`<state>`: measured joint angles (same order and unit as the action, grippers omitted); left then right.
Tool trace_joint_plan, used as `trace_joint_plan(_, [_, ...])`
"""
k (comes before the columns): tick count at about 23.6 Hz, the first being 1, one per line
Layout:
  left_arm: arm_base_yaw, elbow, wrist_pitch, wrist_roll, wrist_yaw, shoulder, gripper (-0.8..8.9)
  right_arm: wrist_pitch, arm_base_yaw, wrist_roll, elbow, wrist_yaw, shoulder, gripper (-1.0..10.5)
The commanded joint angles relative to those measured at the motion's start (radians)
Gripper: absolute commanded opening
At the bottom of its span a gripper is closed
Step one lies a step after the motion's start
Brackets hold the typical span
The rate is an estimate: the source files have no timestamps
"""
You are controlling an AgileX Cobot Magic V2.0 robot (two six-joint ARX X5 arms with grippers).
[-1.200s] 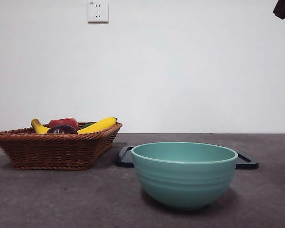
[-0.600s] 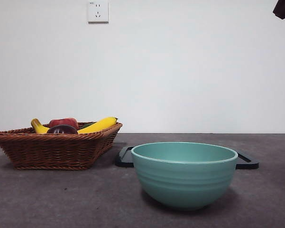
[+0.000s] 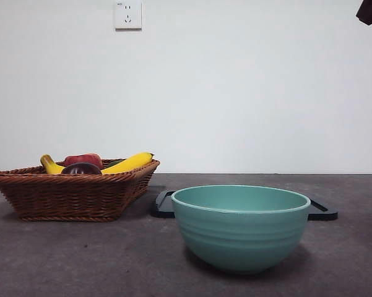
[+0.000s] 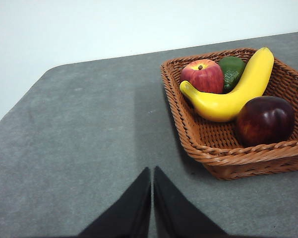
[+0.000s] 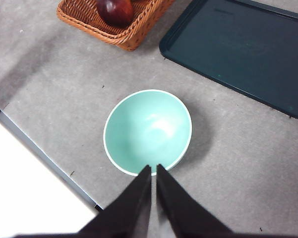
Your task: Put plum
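Here, plum lain in basket beside banana and apple, avocado seen clearly only from left wrist, bowl and tray seen beneath right gripper, both grippers' jaws closed, left gripper over bare table.

A wicker basket sits at left on the grey counter, holding a dark plum, red apple and banana; a teal bowl stands lower centre before a dark tray
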<state>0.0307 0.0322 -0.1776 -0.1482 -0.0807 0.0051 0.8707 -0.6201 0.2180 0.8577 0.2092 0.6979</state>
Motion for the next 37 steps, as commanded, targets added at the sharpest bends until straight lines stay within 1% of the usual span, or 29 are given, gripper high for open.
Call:
trace_joint_plan(1, [0.003, -0.021, -0.009, -0.013, 0.001, -0.002, 0.07, -0.010, -0.006, 0.009, 0.020, 0.000, 0.006, 0.1])
trace_joint_plan(3, [0.003, -0.021, -0.009, -0.013, 0.001, -0.002, 0.08, -0.010, -0.006, 0.009, 0.020, 0.000, 0.004, 0.1])
trace_joint_plan(4, [0.003, -0.021, -0.009, -0.013, 0.001, -0.002, 0.07, -0.014, -0.003, -0.013, 0.020, -0.008, -0.003, 0.1])
trace_joint_plan(5, [0.003, -0.021, -0.009, -0.013, 0.001, -0.002, 0.08, -0.023, 0.010, -0.068, 0.019, -0.045, -0.012, 0.1])
trace_joint_plan(6, [0.003, -0.021, -0.009, -0.013, 0.001, -0.002, 0.08, -0.037, 0.032, -0.094, 0.019, -0.074, -0.019, 0.1])
trace_joint_plan(8, [0.003, -0.021, -0.009, -0.013, 0.001, -0.002, 0.08, -0.106, 0.124, -0.119, 0.013, -0.110, -0.044, 0.1])
trace_joint_plan(12, [0.003, -0.021, -0.009, -0.013, 0.001, -0.002, 0.08, -0.300, 0.374, -0.217, -0.059, -0.109, -0.140, 0.1])
trace_joint_plan(13, [0.003, -0.021, -0.009, -0.013, 0.001, -0.002, 0.08, -0.362, 0.428, -0.237, -0.093, -0.109, -0.169, 0.1])
trace_joint_plan(15, [0.003, -0.021, -0.009, -0.013, 0.001, -0.002, 0.07, -0.491, 0.511, -0.254, -0.182, -0.109, -0.232, 0.0])
trace_joint_plan(18, [0.003, -0.021, -0.009, -0.013, 0.001, -0.002, 0.08, -0.695, 0.597, -0.261, -0.377, -0.110, -0.354, 0.1])
trace_joint_plan(21, [0.003, -0.021, -0.009, -0.013, 0.001, -0.002, 0.08, -0.788, 0.627, -0.261, -0.500, -0.117, -0.432, 0.1])
trace_joint_plan(24, [0.003, -0.021, -0.009, -0.013, 0.001, -0.002, 0.08, -0.845, 0.637, -0.260, -0.610, -0.158, -0.507, 0.1])
trace_joint_plan(27, [0.003, -0.021, -0.009, -0.013, 0.001, -0.002, 0.07, -0.850, 0.637, -0.258, -0.694, -0.192, -0.575, 0.1])
trace_joint_plan(31, [0.003, -0.021, -0.009, -0.013, 0.001, -0.002, 0.08, -0.848, 0.637, -0.259, -0.770, -0.192, -0.640, 0.0])
trace_joint_plan(37, [0.003, -0.021, -0.009, -0.013, 0.001, -0.002, 0.07, -0.848, 0.637, -0.256, -0.825, -0.192, -0.682, 0.0])
